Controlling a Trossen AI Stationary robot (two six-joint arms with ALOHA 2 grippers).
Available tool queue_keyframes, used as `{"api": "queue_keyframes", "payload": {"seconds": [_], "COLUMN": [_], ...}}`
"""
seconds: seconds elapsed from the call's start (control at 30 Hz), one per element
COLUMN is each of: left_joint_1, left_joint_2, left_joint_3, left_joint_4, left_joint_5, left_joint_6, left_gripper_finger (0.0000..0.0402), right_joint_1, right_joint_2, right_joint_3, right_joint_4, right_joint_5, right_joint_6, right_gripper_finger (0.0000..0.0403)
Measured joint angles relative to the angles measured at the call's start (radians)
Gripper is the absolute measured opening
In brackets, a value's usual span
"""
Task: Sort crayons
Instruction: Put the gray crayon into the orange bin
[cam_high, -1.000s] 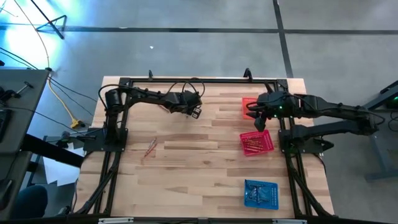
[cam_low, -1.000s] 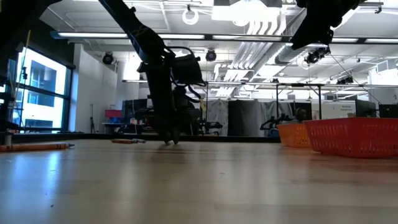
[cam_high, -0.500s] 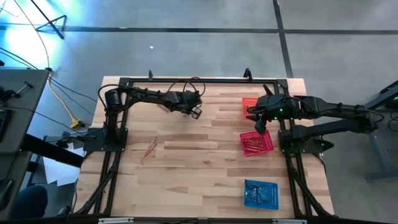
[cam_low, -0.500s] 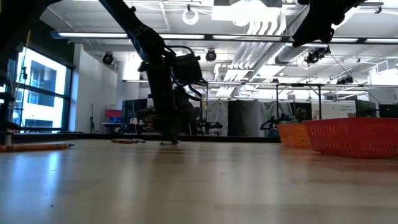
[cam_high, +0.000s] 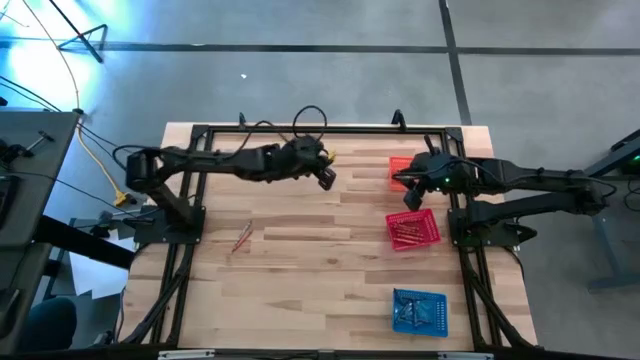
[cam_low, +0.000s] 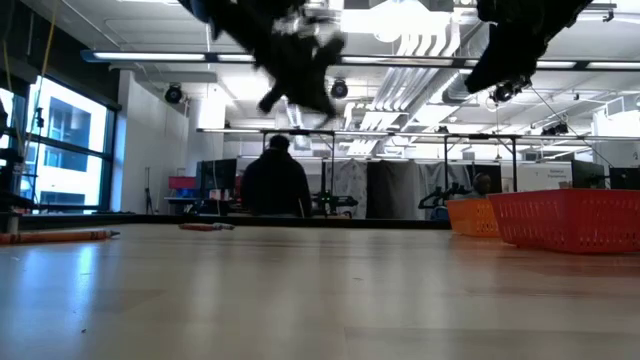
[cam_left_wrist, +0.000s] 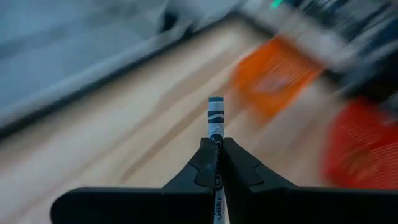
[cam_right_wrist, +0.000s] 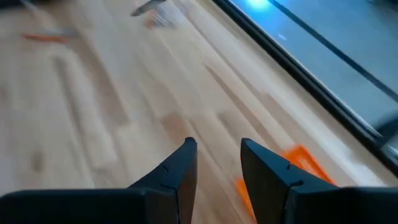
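My left gripper (cam_high: 327, 178) hangs above the table's far middle, shut on a grey crayon (cam_left_wrist: 215, 118) with dark wavy bands. In the low view it is a blurred dark shape (cam_low: 300, 60) high over the table. More crayons (cam_high: 241, 238) lie flat on the wood at the left, and also show in the low view (cam_low: 60, 236). My right gripper (cam_high: 412, 198) stands open above the table near the orange basket (cam_high: 397, 167), nothing between its fingers (cam_right_wrist: 217, 155). My left gripper pinches the grey crayon between its two fingertips (cam_left_wrist: 215, 142). The fingers lie along the crayon, whose far end (cam_left_wrist: 215, 102) sticks out past the tips. They slant downward from the table's left. The crayon is lifted clear of the table.
A red basket (cam_high: 413, 229) with crayons in it sits right of centre, and a blue basket (cam_high: 420, 311) near the front right. A black frame (cam_high: 300, 130) runs round the table. A person (cam_low: 272, 185) shows in the room behind. Bare wood lies in the middle.
My left gripper has risen from the table top at the far middle, gone a little toward the right edge, and tipped from steeply down to a shallower slant. The grey crayon has come up with it, clear of the wood.
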Motion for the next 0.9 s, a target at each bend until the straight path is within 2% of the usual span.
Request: {"api": "queue_keyframes", "payload": {"seconds": [0.23,0.4,0.53,0.67,0.9], "left_joint_1": [-0.146,-0.216,-0.250,-0.267,-0.279], "left_joint_2": [-0.056,-0.045,-0.044,-0.030,0.063], "left_joint_3": [0.002,0.001,0.001,0.001,0.001], "left_joint_4": [0.377,0.533,0.592,0.655,0.833], "left_joint_5": [-0.016,-0.095,-0.152,-0.155,-0.140], "left_joint_6": [0.234,0.357,0.410,0.410,0.417], "left_gripper_finger": [0.0000,0.0000,0.0000,0.0000,0.0000], "right_joint_1": [0.000,0.000,0.000,0.000,0.000], "right_joint_2": [-0.005,-0.005,-0.005,-0.004,0.015], "right_joint_3": [-0.157,-0.254,-0.307,-0.330,-0.330], "right_joint_4": [0.493,0.785,0.969,1.099,1.172], "right_joint_5": [-0.227,-0.273,-0.324,-0.378,-0.384], "right_joint_6": [-0.075,-0.079,-0.071,-0.070,-0.052], "right_gripper_finger": [0.0118,0.0118,0.0118,0.0118,0.0118]}}
